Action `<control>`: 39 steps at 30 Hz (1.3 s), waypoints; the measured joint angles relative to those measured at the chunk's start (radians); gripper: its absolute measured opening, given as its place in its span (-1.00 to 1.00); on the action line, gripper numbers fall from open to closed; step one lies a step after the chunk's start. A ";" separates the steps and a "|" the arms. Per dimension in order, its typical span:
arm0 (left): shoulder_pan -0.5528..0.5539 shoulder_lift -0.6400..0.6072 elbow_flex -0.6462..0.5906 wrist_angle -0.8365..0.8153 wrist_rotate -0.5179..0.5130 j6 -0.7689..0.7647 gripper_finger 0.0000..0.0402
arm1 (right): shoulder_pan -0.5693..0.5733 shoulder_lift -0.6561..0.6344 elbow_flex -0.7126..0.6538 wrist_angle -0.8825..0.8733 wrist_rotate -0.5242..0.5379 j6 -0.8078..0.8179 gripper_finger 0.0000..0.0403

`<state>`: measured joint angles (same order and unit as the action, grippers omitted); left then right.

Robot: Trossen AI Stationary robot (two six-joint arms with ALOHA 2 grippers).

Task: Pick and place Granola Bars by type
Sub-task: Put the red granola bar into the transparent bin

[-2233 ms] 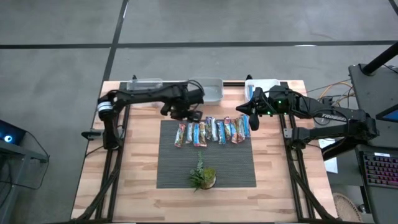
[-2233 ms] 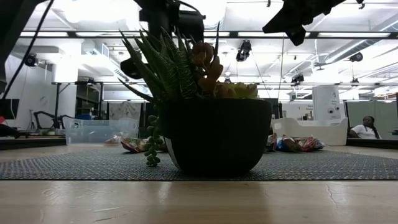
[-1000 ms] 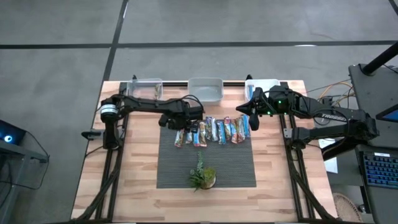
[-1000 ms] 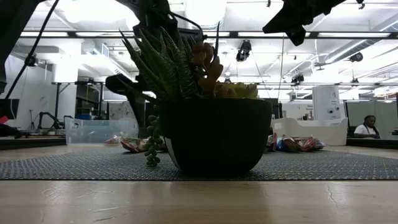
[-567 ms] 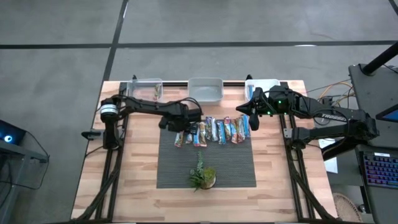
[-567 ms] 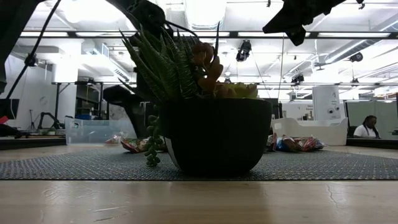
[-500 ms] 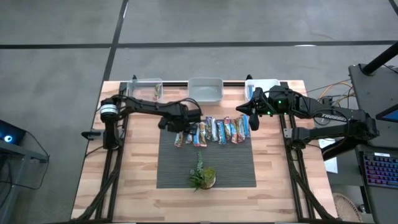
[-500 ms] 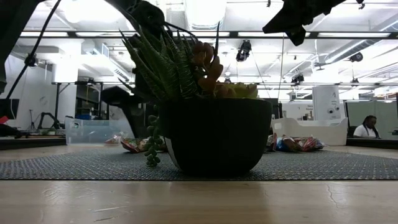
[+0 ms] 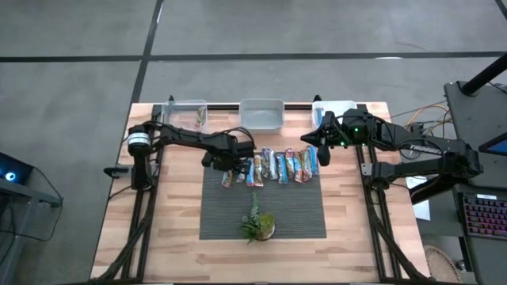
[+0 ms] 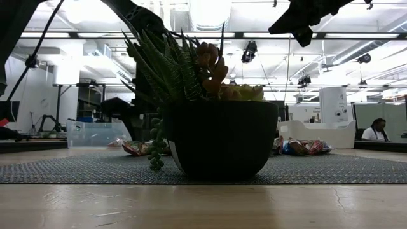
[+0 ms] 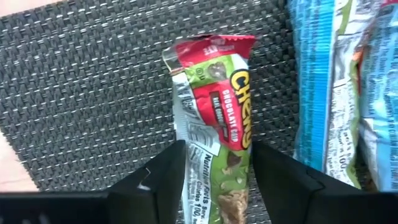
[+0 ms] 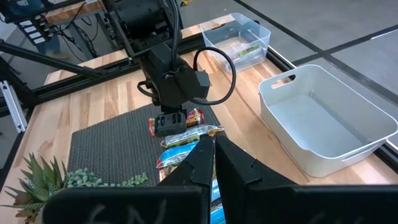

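Granola Bars (image 9: 272, 165) lie side by side in one row along the far edge of the grey mat (image 9: 230, 214), beyond the potted plant (image 9: 257, 225). All places below are given relative to this row.

Nearest the row: the left gripper (image 9: 228, 164) has come down over its left end. About two seconds ago it hung higher over nearly the same spot; it now sits low over the end bar. In the left wrist view its two fingers (image 11: 161, 180) stand apart, one on each side of the red-and-green bar (image 11: 214, 118), not yet pressed against the wrapper. Judgement: the reach is finished and the closing step is next; this bar is the one selected for sorting.

Appearance: the end bar has a crinkled, shiny wrapper, red at the top and green below, with yellow lettering. It lies flat on the mat. A blue-and-white bar (image 11: 326, 87) lies just beside it. The remaining bars show blue, white, orange and pink wrappers.

At the right end of the row: the right gripper (image 9: 315, 148) waits above the last bar, unchanged over the same interval, its fingers drawn together and holding nothing.

Beyond the row: three tubs stand along the far table edge. The left tub (image 9: 184, 112) already holds a bar; the white tub (image 12: 323, 118) holds a blue one.
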<state>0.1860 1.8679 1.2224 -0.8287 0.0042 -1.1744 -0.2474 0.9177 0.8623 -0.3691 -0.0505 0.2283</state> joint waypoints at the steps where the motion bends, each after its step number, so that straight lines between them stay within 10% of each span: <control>1: 0.000 0.000 0.000 -0.001 0.001 0.000 -0.16 | 0.000 0.000 0.000 0.000 0.000 0.000 -0.96; 39: 0.000 0.000 0.000 0.010 0.013 0.030 -0.71 | 0.000 0.000 0.000 0.000 0.001 -0.002 -0.96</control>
<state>0.1864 1.8679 1.2224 -0.8188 0.0174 -1.1446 -0.2472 0.9176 0.8619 -0.3689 -0.0498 0.2260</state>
